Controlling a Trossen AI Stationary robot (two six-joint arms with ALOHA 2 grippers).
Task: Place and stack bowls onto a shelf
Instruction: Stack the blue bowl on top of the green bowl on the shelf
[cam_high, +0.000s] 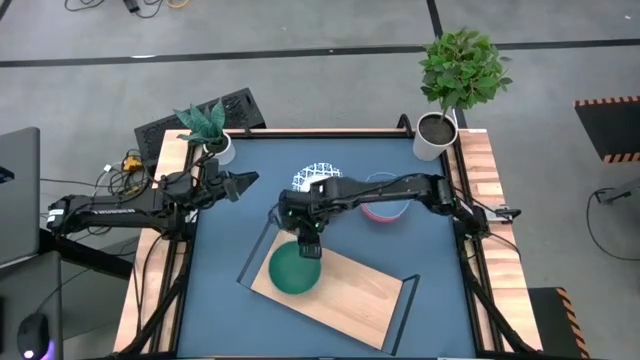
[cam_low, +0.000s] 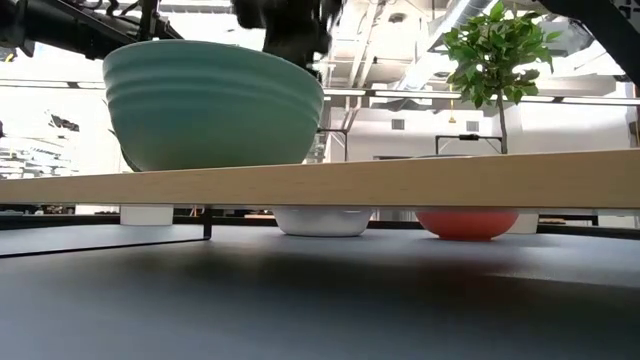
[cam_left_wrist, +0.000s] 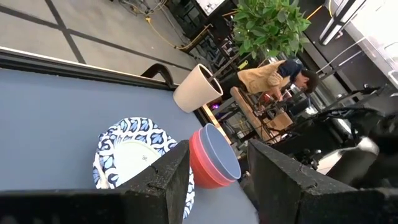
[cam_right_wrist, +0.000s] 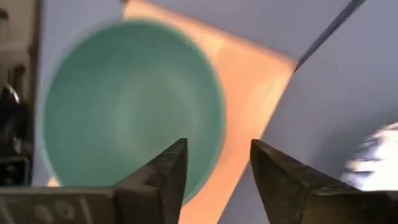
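So the teal bowl (cam_high: 294, 270) is sitting upright on the shelf (cam_high: 350, 292), near the end closest to the left arm, and it looks flat and settled in the low view. The right hand (cam_high: 309, 247) is just above its rim with the fingers spread apart and nothing between them, so we'd call that released.

For this step, we'd say the trick is to lift straight up before swinging away, so a finger doesn't clip the rim and drag the bowl toward the shelf edge. The next bowl has to nest into this one, so leaving it put matters more than speed.

Counting what we can see: one teal bowl on the shelf, one pink-red bowl (cam_high: 384, 208) with a blue-grey one nested in it on the tabletop (cam_high: 250, 190) right behind the right arm, and one blue-patterned white bowl (cam_high: 316, 178) beside it, all three still off the shelf. The task may have more bowls, but we only make out these four; the arm hides some of that area. One shelf. Two potted plants at the back corners.

The left hand (cam_high: 244, 181) waits over the left side of the tabletop, fingers apart, holding nothing.
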